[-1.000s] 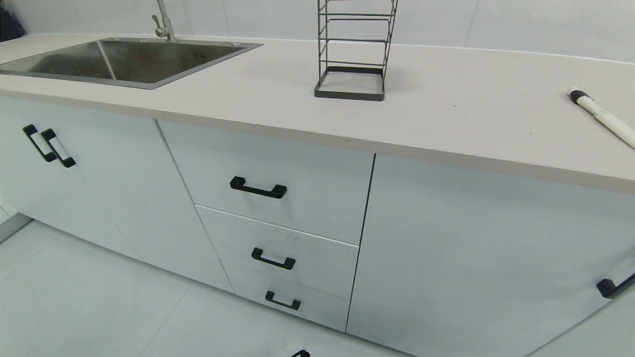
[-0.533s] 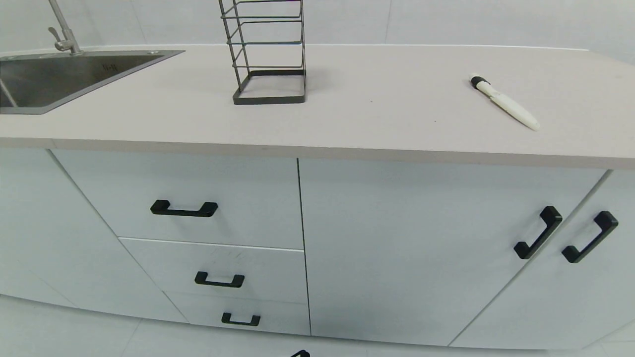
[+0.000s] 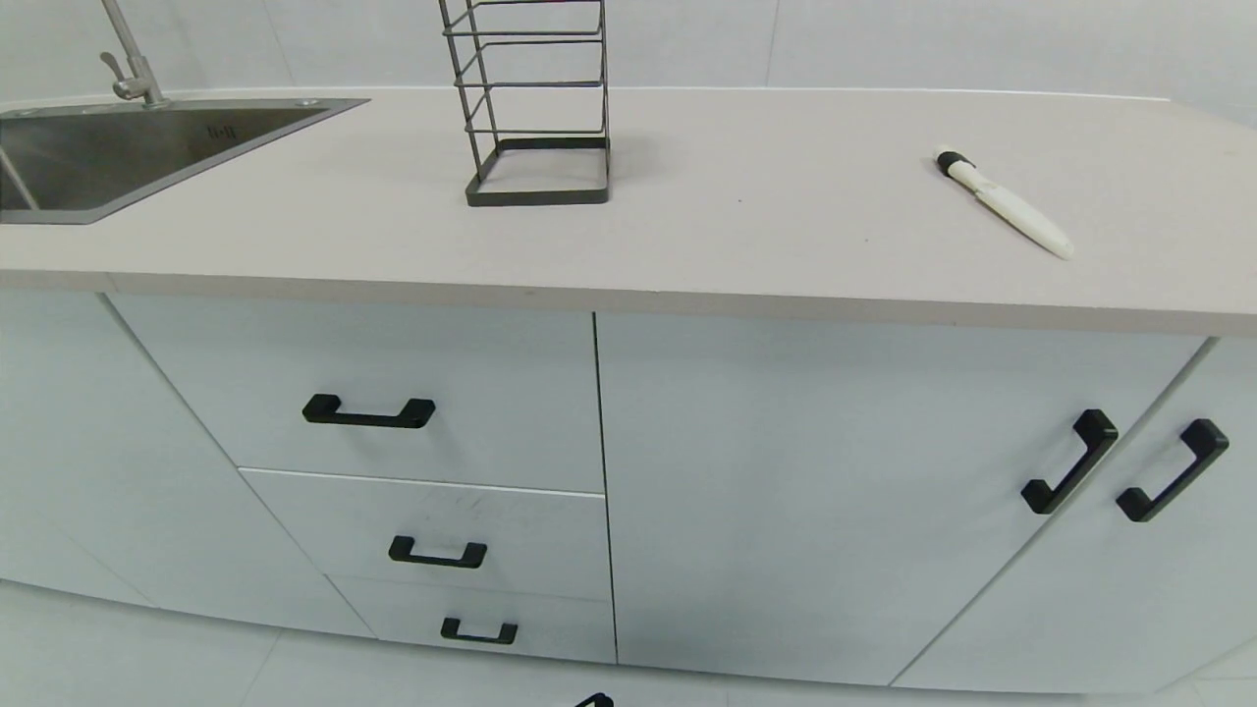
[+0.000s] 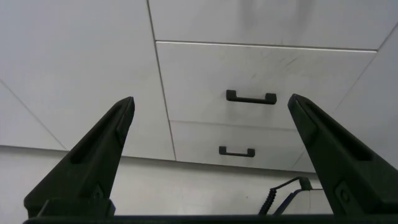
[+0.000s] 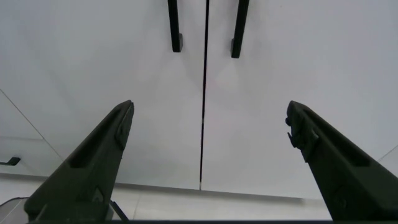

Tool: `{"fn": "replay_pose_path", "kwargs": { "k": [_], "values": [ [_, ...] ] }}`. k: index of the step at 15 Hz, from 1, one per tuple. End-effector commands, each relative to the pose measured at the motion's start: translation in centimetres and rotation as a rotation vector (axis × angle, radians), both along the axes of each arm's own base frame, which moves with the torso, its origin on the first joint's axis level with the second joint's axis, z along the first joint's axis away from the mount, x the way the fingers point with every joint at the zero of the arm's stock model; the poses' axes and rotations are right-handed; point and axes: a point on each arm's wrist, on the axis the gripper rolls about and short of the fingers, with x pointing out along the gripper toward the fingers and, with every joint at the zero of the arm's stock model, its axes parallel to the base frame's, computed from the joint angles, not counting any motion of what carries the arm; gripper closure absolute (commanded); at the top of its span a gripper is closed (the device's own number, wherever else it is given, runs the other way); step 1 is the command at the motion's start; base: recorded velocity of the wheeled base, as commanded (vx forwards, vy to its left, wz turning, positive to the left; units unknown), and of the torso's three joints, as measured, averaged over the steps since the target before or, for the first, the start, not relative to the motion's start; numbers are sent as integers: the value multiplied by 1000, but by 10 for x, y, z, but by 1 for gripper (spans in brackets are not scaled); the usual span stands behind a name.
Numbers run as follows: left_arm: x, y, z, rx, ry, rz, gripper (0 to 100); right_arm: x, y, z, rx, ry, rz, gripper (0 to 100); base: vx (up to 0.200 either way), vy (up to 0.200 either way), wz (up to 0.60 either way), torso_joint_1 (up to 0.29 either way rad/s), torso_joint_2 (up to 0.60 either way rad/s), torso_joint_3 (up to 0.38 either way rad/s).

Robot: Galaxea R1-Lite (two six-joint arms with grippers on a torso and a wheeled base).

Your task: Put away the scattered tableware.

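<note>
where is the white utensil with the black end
In the head view the white utensil lies flat on the countertop on the robot's right, well right of the wire rack.

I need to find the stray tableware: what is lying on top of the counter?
A wire rack and a white utensil with a black tip sit on the counter. The rack's top is cut off from view.

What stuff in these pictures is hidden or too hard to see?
Wire rack: top cut by head view's upper edge.
Sink: part cut by head view's left edge.
Drawers: insides hidden behind shut fronts, head view.
White utensil: too small in head view to name.
</note>
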Motion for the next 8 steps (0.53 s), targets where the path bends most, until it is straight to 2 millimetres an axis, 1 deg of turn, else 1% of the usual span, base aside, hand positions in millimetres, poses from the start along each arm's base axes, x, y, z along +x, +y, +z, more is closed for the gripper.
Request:
{"fn": "replay_pose_path", "kwargs": {
  "k": [1, 3, 7, 8],
  "values": [
    [0, 0, 0, -5, 2, 0, 0, 0, 0, 0, 0, 1, 0, 0, 0, 0, 0, 0, 0, 0],
    [0, 0, 0, -3, 2, 3, 0, 0, 0, 0, 0, 1, 0, 0, 0, 0, 0, 0, 0, 0],
    [0, 0, 0, -2, 2, 6, 0, 0, 0, 0, 0, 1, 0, 0, 0, -200, 0, -7, 1, 0],
    [0, 0, 0, -2, 2, 6, 0, 0, 0, 0, 0, 1, 0, 0, 0, 0, 0, 0, 0, 0]
  ]
}}
